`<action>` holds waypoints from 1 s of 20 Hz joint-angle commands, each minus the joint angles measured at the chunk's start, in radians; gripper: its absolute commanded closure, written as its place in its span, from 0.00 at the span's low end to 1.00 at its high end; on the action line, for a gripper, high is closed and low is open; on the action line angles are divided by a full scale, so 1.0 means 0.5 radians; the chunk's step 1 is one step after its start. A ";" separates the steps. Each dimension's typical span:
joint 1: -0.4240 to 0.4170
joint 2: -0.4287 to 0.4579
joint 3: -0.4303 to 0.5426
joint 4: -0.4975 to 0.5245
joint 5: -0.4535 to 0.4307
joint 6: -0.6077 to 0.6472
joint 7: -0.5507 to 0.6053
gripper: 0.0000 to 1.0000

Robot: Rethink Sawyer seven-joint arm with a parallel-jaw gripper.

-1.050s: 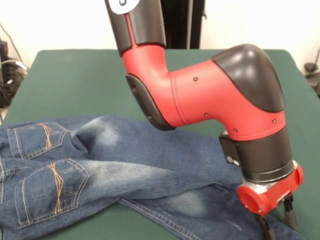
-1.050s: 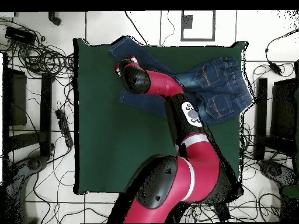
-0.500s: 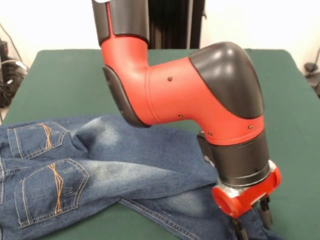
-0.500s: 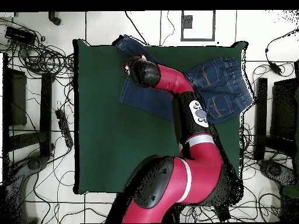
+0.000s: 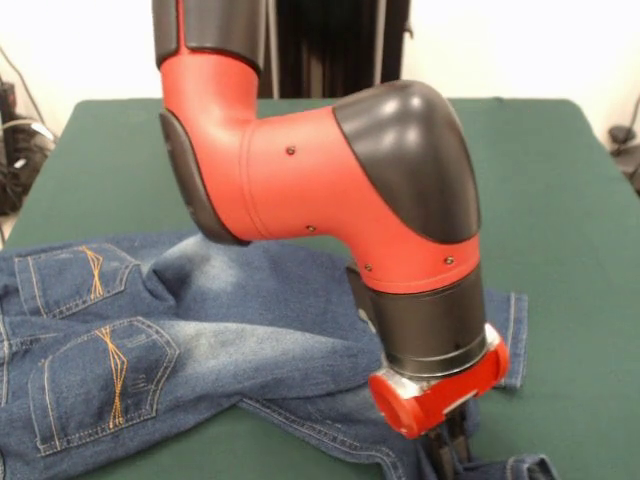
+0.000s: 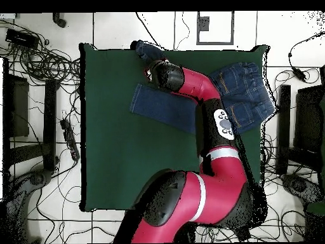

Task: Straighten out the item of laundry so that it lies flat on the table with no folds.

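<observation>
The jeans lay on the green counter, pockets up at one end, one leg spread flat and the other crossing beneath it. The gripper pressed down onto that lower leg; whether it was clamped, I couldn't tell.

No readable text, labels or numbers anywhere.
</observation>
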 commanded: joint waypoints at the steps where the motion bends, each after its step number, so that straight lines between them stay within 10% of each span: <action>1: 0.053 0.320 -0.241 0.066 0.000 0.332 0.507 1.00; 20: -0.134 0.124 0.037 0.467 0.126 0.290 0.214 1.00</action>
